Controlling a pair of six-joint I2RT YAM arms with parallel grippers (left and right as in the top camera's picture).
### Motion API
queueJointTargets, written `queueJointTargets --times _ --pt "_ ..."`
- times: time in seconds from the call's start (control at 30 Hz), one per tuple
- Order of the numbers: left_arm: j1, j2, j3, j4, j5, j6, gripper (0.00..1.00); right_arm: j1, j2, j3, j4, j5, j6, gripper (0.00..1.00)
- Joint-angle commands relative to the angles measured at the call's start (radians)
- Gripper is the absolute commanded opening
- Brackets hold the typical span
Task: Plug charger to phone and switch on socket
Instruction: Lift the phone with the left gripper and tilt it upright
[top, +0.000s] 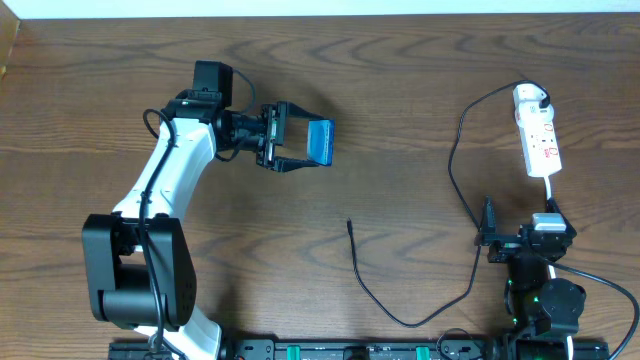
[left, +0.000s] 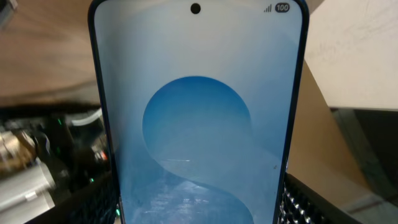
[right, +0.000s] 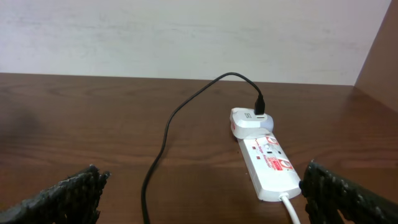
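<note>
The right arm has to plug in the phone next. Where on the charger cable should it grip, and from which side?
Just behind the connector tip, probably from straight above with jaws across the cable: that end lies loose and flat on the table, with a straight stretch behind it.

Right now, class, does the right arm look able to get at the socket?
Probably yes: its open, empty tool faces the socket with nothing between them; the charger cable runs off to the left.
</note>
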Motion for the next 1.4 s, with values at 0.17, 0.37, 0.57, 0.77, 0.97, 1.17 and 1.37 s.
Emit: queueJointTargets --times 0.17,0.37,0.57,0.77,0.97,1.17,1.37 --pt "0.002 -0.038 0.013 0.004 0.113 -0.111 0.08 0.005 -0.006 -0.002 -0.004 0.004 0.001 0.99" --pt "0.002 -0.038 0.013 0.003 0.113 -0.111 0.08 0.005 -0.006 -0.002 -0.004 0.005 0.002 0.99" --pt "0.002 -0.038 0.013 0.004 0.113 -0.111 0.07 0.005 -0.006 -0.002 -0.004 0.005 0.001 0.99" --pt "0.002 -0.038 0.013 0.004 0.113 -0.111 0.07 0.005 -0.006 -0.002 -0.004 0.004 0.002 0.99" --pt "0.002 -0.038 0.013 0.004 0.113 -0.111 0.07 0.005 -0.006 -0.002 -0.004 0.004 0.002 0.99" --pt "0.002 -0.038 0.013 0.004 0.113 -0.111 0.07 0.005 -0.005 -0.002 -0.004 0.005 0.001 0.99" --pt "0.002 -0.038 0.013 0.004 0.112 -0.110 0.08 0.005 -0.005 -0.002 -0.004 0.004 0.001 0.99"
